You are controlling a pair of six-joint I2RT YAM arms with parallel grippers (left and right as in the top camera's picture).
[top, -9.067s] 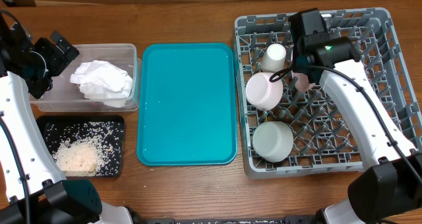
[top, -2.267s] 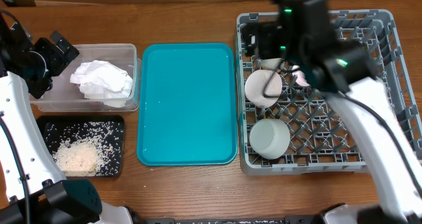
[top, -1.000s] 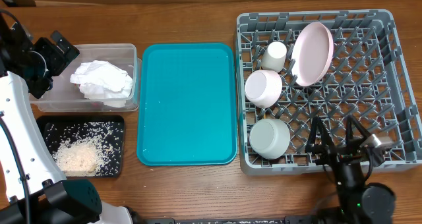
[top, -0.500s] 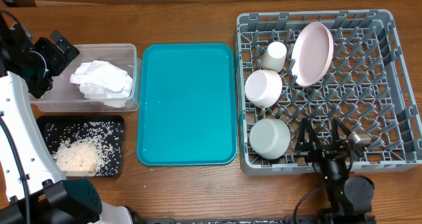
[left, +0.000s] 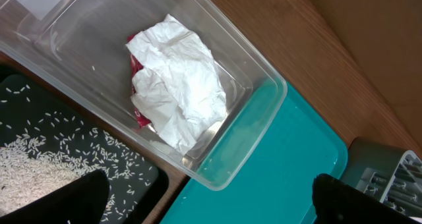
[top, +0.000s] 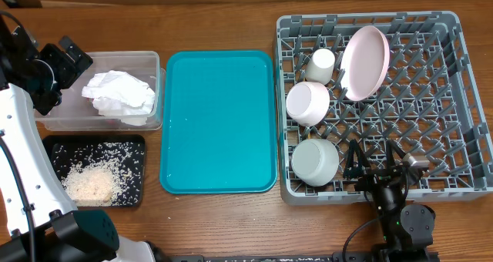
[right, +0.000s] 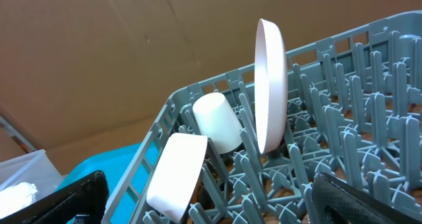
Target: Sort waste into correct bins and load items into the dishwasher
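Observation:
The grey dishwasher rack [top: 431,100] holds a pink plate [top: 364,62] on edge between pegs, a white cup [top: 321,65], a whitish-pink bowl [top: 308,103] and a grey-green bowl [top: 316,162]. My right gripper [top: 375,163] hangs open and empty over the rack's front edge, just right of the grey-green bowl. Its wrist view shows the plate [right: 270,85], cup [right: 221,122] and bowl [right: 175,174]. My left gripper [top: 65,73] stays open and empty above the clear tub [top: 54,119]. That tub holds the crumpled napkin [left: 178,82] over a red packet [left: 136,112]. Rice [top: 88,183] lies in the black tray [top: 131,142].
A teal serving tray [top: 218,122] lies between the bins and the rack. The right half of the rack has bare pegs. Wooden tabletop surrounds everything.
The right arm has left the plate standing in the rack and dropped to the rack's front edge, drifting slightly left in the last second. The left arm has not moved.

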